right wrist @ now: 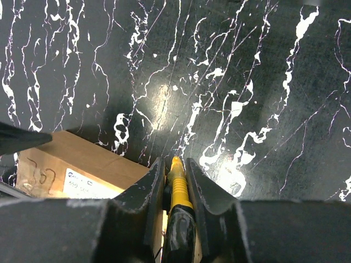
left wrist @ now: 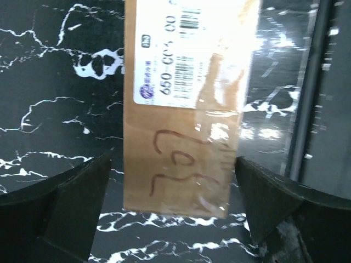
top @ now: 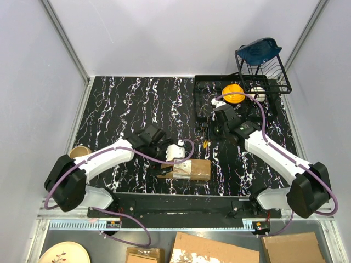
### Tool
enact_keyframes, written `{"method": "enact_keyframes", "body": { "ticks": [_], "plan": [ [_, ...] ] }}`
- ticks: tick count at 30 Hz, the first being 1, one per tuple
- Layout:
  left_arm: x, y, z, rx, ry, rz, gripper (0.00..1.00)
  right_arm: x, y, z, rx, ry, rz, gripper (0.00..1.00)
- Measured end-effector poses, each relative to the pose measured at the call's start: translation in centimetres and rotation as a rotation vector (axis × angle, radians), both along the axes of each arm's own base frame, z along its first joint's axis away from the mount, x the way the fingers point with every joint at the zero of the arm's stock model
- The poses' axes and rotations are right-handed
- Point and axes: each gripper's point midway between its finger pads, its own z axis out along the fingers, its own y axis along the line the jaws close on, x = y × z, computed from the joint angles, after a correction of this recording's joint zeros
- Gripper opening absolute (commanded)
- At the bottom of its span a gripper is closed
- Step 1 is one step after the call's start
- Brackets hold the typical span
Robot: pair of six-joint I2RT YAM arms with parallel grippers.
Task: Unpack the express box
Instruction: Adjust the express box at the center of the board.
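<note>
The express box (top: 190, 169), a small brown carton with clear tape and a white label, lies near the table's front edge. In the left wrist view the express box (left wrist: 184, 109) fills the middle, its near end just beyond my left gripper (left wrist: 174, 219), whose fingers (left wrist: 77, 203) stand wide apart on either side without touching it. From above, my left gripper (top: 171, 162) is at the box's left end. My right gripper (right wrist: 175, 167) is shut on a yellow-and-black utility knife (right wrist: 176, 189), held just above and behind the box (right wrist: 71, 164). From above, the right gripper (top: 210, 138) hovers behind the box's right end.
A black wire dish rack (top: 241, 93) with an orange item (top: 233, 93) and a blue object (top: 259, 50) stands at the back right. A tan cup (top: 80, 152) sits at the left edge. Flat cardboard pieces (top: 214, 252) and a plate (top: 63, 253) lie below the table's front.
</note>
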Motion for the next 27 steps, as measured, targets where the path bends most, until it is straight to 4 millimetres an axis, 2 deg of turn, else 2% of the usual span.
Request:
{"method": "enact_keyframes", "body": {
  "ticks": [4,11,14,15,16,18,20,24,27],
  "plan": [
    [1.7,0.0,-2.2,0.05,-0.114,0.004,0.99,0.2,-0.1,0.5,0.005,-0.019,-0.007,0.0],
    [2.5,-0.2,-3.6,0.071,-0.215,-0.018,0.99,0.4,-0.3,2.5,0.026,-0.07,-0.024,0.0],
    [2.5,-0.2,-4.3,0.085,-0.228,-0.042,0.8,0.5,-0.3,3.3,0.036,-0.088,-0.027,0.0],
    [2.5,-0.2,-4.6,0.09,-0.227,-0.052,0.65,0.4,-0.4,3.5,0.034,-0.091,-0.03,0.0],
    [2.4,-0.2,-4.6,0.092,-0.227,-0.071,0.6,0.5,-0.5,3.7,0.033,-0.094,-0.033,0.0],
    [2.1,-0.3,-4.4,0.1,-0.208,-0.113,0.54,0.6,-0.6,4.3,0.035,-0.109,-0.04,0.0],
    [1.5,-0.5,-3.8,0.111,-0.17,-0.186,0.54,0.5,-0.8,4.9,0.035,-0.118,-0.045,0.0],
    [-0.3,-1.0,-1.3,0.138,0.007,-0.38,0.57,0.2,-1.1,7.1,0.052,-0.146,-0.048,0.0],
    [-0.4,-2.7,0.3,0.086,0.125,-0.502,0.62,0.2,-1.2,8.8,0.069,-0.167,-0.05,0.0]
  ]
}}
